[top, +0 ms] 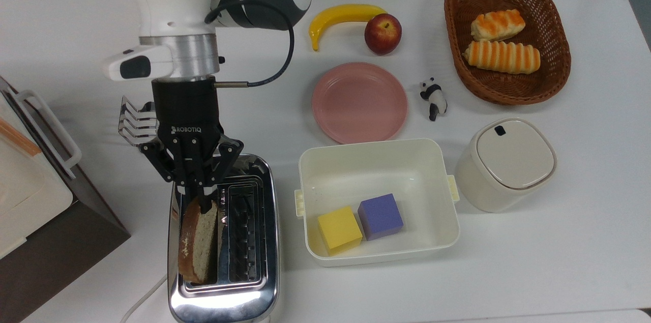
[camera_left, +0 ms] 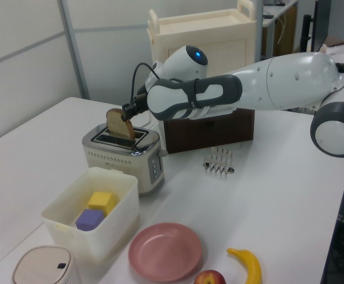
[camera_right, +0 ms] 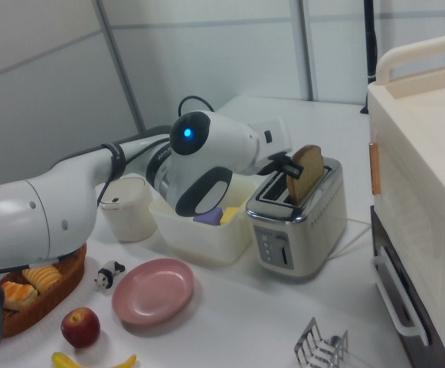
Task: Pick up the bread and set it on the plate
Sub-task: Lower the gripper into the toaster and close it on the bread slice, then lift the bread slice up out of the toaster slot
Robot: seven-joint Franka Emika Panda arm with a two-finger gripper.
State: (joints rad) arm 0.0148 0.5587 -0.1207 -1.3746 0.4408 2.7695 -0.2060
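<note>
The bread [top: 197, 241] is a brown slice standing on edge, mostly raised out of the left slot of a chrome toaster [top: 224, 302]. My gripper [top: 203, 203] is shut on the slice's top edge. In the left view the bread [camera_left: 119, 124] sticks up above the toaster [camera_left: 124, 157] with the gripper [camera_left: 128, 111] pinching its upper corner. The right view shows the bread [camera_right: 305, 175] held by the gripper [camera_right: 289, 165], its lower edge still at the slot. The pink plate [top: 359, 101] lies bare to the top view's right of the toaster; it is the plate [camera_left: 166, 251] in the left view.
A cream tub [top: 442, 201] with a yellow and a purple cube sits beside the toaster. Beyond it are a white lidded container [top: 503, 163], a panda figurine [top: 433, 98], an apple [top: 382, 33], a banana [top: 341, 15] and a basket [top: 457, 58] of rolls. A toast rack [top: 135, 124] and a cream-and-brown cabinet [top: 30, 196] stand near the arm.
</note>
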